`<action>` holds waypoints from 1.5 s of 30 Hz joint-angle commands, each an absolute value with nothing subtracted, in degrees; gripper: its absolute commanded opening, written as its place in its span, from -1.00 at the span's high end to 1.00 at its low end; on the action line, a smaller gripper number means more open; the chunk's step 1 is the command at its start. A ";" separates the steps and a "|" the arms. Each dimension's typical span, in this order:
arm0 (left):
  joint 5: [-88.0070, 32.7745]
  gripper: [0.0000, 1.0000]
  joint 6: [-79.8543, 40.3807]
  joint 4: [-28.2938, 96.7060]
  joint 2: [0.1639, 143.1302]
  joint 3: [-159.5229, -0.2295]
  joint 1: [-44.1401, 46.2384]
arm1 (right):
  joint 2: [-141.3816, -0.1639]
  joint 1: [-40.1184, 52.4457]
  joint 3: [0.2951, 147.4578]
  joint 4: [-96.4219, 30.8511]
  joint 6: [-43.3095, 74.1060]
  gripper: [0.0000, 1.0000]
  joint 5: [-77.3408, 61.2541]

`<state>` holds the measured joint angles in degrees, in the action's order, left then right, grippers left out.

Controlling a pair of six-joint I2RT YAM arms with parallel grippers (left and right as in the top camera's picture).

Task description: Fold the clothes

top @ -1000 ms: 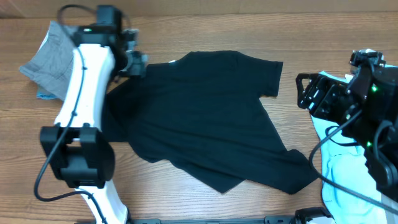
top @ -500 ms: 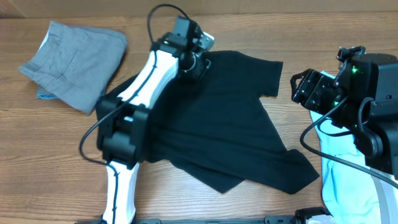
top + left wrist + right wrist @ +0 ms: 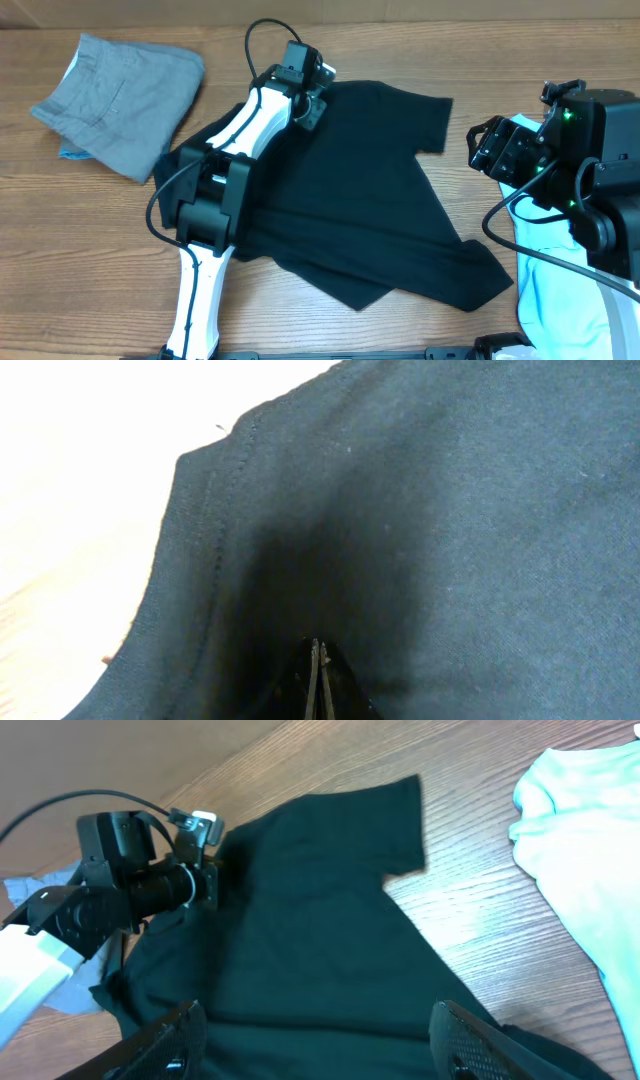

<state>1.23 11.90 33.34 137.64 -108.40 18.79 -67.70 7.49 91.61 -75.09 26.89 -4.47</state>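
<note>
**Black T-shirt spread on a wood table, left gripper closed at its neck edge**

A plain black T-shirt (image 3: 370, 190) of soft, matte knit lies loosely across the middle of the table (image 3: 330, 330). It is rumpled rather than flat, with one short sleeve reaching toward the far right and its lower edge trailing toward the near right. The left wrist view shows a curved hem with a double row of stitching.

The left gripper (image 3: 314, 104) sits on the shirt's far edge. Its thin dark fingertips (image 3: 305, 692) are pressed together against the cloth. Whether any fabric is pinched between them cannot be told.

The right gripper (image 3: 497, 148) hangs just beside the sleeve, jaws wide apart and holding nothing.

Folded grey shorts (image 3: 120, 95) of woven cloth lie at the far left. A pale blue tee (image 3: 560, 290) lies at the right edge. The table has brown wood grain.
</note>
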 commanded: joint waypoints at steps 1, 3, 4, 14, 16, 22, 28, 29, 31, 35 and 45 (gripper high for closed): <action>14.46 0.92 6.98 33.82 141.99 -107.87 13.23 | -68.86 7.09 91.39 -76.01 27.29 -0.51 -3.90; 15.44 0.92 1.89 33.61 141.69 -108.33 10.35 | -69.97 7.09 90.78 -76.73 27.29 -0.51 -3.88; 14.39 0.92 -0.23 34.11 141.62 -109.19 8.67 | -70.67 7.09 90.30 -76.97 27.29 -0.51 -3.90; -12.88 0.88 -1.67 45.41 141.51 -130.50 -0.80 | -82.91 6.87 86.21 -77.58 28.84 -0.54 -3.01; -13.65 0.86 -1.43 48.84 141.51 -135.94 -0.82 | -86.85 6.33 85.52 -77.87 29.71 -0.51 -2.59; -13.61 0.69 0.14 61.41 141.40 -154.10 -0.05 | -97.93 3.38 85.45 -77.87 34.83 -0.38 0.49; -13.63 0.39 0.25 73.82 138.61 -169.36 0.36 | -108.12 -2.50 85.45 -76.82 34.37 -0.34 0.30; -13.63 0.33 0.25 76.18 137.69 -171.70 0.49 | -109.73 -3.55 85.45 -76.14 32.97 -0.32 -0.16; -13.61 0.27 0.30 79.15 136.14 -174.23 0.82 | -111.85 -4.49 85.45 -75.70 30.09 -0.32 -0.75; -13.58 0.17 0.49 83.40 132.03 -176.53 2.04 | -115.61 -4.86 85.43 -75.26 22.55 -0.32 -2.37; -12.86 -0.07 1.32 88.16 125.23 -176.53 6.11 | -118.65 -4.86 78.85 -66.06 22.02 -0.46 -2.00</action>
